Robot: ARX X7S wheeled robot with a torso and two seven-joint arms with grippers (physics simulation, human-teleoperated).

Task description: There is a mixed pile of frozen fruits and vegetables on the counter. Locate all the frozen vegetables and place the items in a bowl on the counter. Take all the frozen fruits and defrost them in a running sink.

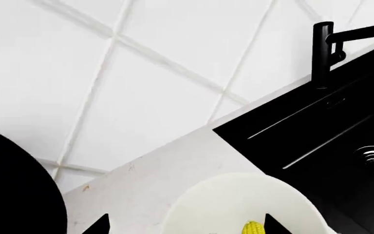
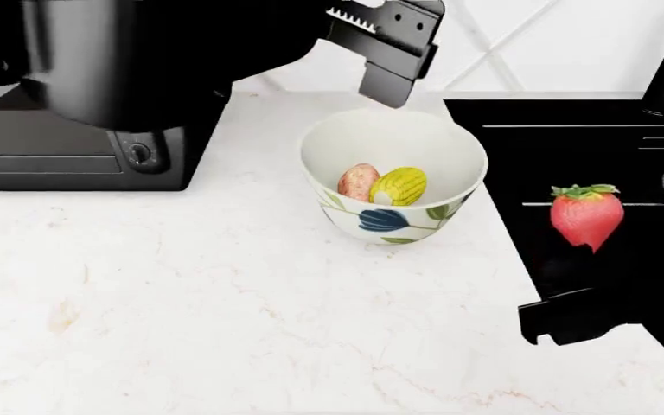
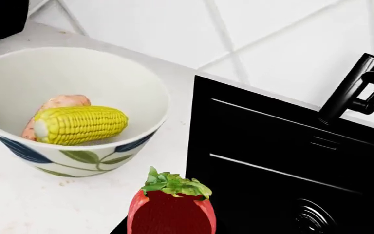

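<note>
A: Strawberry (image 2: 587, 216) up in the right gripper (image 2: 574, 285), pinched at the tip, leafy top uppermost; hanging over the near edge of the sink (image 2: 609, 173), not yet in the basin.

B: Vegetables?

A: Both in the bowl (image 2: 392, 220) already: corn cob (image 2: 399, 185) lying against the sweet potato (image 2: 358, 181). Bowl on the counter (image 2: 194, 294), just beside the sink's rim.

B: Left gripper (image 2: 387, 52)?

A: Above and behind the bowl, holding nothing visible. Spread; fingers well apart.

B: Step in hand, then?

A: Probably the fruit half: carrying the strawberry to the sink. Citrus nowhere in view.

B: Next move?

A: Likely further over the basin, toward the drain (image 3: 313, 214), then lower before letting go; too close to the rim and a roll back onto the stone seems possible. Tap (image 3: 352, 87) at the far corner, no water visible; presumably to be turned on as well.
</note>
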